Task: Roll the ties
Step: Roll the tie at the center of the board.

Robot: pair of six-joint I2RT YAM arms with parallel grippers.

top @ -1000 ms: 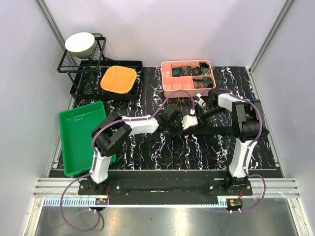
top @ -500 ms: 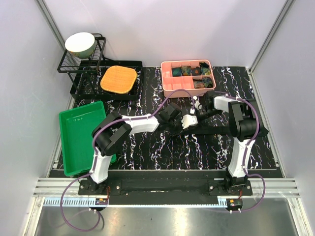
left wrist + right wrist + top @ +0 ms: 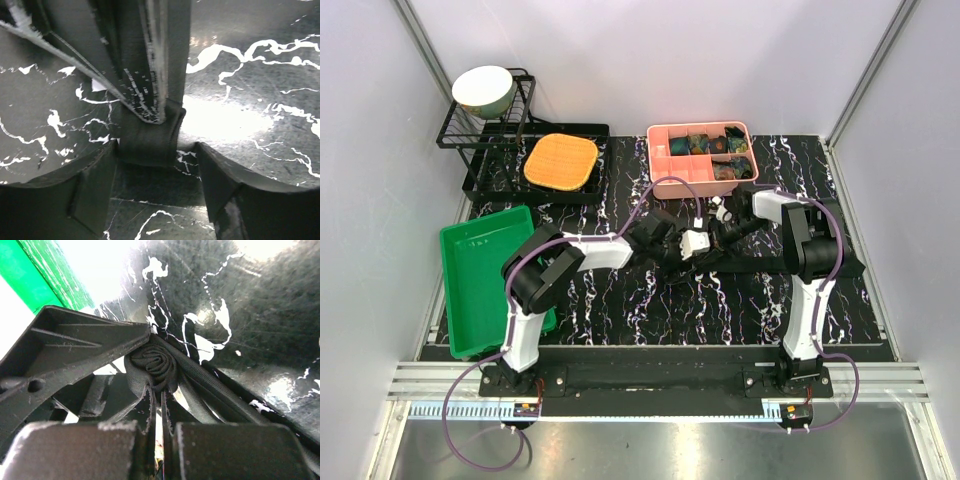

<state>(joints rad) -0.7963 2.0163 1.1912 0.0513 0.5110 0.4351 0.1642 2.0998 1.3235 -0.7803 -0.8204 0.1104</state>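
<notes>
A black tie lies flat across the marbled table, and its left end is wound into a small roll. My right gripper is shut on this roll, its thin fingers pinching it. In the left wrist view, the roll sits on the table just ahead of my left gripper, which is open with a finger on each side. The right fingers come down onto the roll from above. In the top view, both grippers, left and right, meet mid-table.
A pink divided box holding several rolled ties stands behind the grippers. A green tray sits at the left. A black rack with a bowl and an orange mat are at the back left.
Both grippers and the roll have shifted a little to the left along the tie. The right gripper stays shut on the roll.
</notes>
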